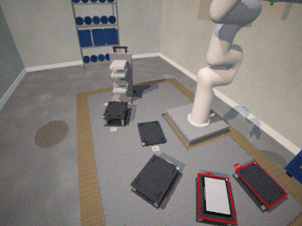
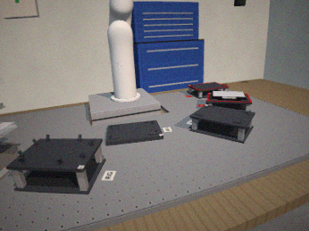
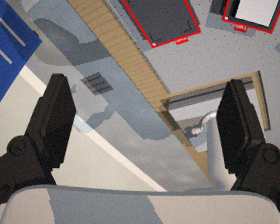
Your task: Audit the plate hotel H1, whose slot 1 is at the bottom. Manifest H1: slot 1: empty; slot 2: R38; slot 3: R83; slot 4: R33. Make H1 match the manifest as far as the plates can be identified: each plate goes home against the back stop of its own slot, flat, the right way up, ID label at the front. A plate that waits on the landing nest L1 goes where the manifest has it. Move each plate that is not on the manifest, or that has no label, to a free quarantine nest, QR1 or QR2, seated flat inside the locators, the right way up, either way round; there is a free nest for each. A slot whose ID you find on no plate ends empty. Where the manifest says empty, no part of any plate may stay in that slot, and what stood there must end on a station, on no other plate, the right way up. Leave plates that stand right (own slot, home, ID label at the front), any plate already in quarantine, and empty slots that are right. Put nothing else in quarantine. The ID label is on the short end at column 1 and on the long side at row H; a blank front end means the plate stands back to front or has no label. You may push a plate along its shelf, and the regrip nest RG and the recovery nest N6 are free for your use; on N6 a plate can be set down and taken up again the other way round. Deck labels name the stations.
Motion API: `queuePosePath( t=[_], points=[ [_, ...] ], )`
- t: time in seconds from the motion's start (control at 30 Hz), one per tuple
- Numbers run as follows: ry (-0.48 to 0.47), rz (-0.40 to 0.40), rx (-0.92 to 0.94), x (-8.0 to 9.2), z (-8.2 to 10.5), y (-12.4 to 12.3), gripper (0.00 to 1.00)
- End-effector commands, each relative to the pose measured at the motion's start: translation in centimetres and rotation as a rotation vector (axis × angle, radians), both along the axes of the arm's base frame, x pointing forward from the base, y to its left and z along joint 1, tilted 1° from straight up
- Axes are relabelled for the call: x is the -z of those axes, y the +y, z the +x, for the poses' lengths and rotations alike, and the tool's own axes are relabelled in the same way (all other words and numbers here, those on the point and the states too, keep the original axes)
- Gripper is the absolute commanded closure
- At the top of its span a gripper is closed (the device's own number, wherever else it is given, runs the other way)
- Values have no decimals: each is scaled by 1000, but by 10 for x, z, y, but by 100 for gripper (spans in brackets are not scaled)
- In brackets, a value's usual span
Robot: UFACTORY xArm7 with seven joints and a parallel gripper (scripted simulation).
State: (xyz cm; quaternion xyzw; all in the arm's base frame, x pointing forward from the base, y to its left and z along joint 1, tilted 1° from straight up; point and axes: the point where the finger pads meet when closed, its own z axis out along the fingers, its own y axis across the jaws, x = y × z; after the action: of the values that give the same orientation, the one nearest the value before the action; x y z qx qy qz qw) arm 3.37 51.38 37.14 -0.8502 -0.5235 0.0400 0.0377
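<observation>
Looking down from the wrist view, claw is spread wide with nothing between the fingers, hanging high over the worktop corner near the wall.

Near to far on the worktop, top view:
- Two red-framed quarantine nests at the front edge. One carries a plate with a white top face, lying flat inside the frame. The other shows only a dark face; can't tell from here whether that's a bare nest or a dark plate.
- Raised dark nest on pale legs just left of them, top looks bare.
- Low dark flat nest mid-deck, small white label tag at its front edge, unreadable.
- Raised nest with pins beyond, tagged RG in the exterior view.
- Plate hotel H1 at the far edge, white tower, dark handle on top. Pale shelves or plates stacked in it; slot contents and ID labels too small to read.

Arm base sits right of the flat nest, on a grey slab.

Room: open deck between nests; wood border strip rings the worktop. Hotel stands well apart from the quarantine nests, with the other stations between.
</observation>
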Motion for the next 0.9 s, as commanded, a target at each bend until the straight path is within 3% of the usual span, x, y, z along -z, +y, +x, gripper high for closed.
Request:
queuePosePath(
  t=[0.0, 0.87],
  points=[
    [-3, 4, 58, 1, 20, -1, 0],
    [-10, -15, 438, 20, 128, -24, 0]
  ],
)
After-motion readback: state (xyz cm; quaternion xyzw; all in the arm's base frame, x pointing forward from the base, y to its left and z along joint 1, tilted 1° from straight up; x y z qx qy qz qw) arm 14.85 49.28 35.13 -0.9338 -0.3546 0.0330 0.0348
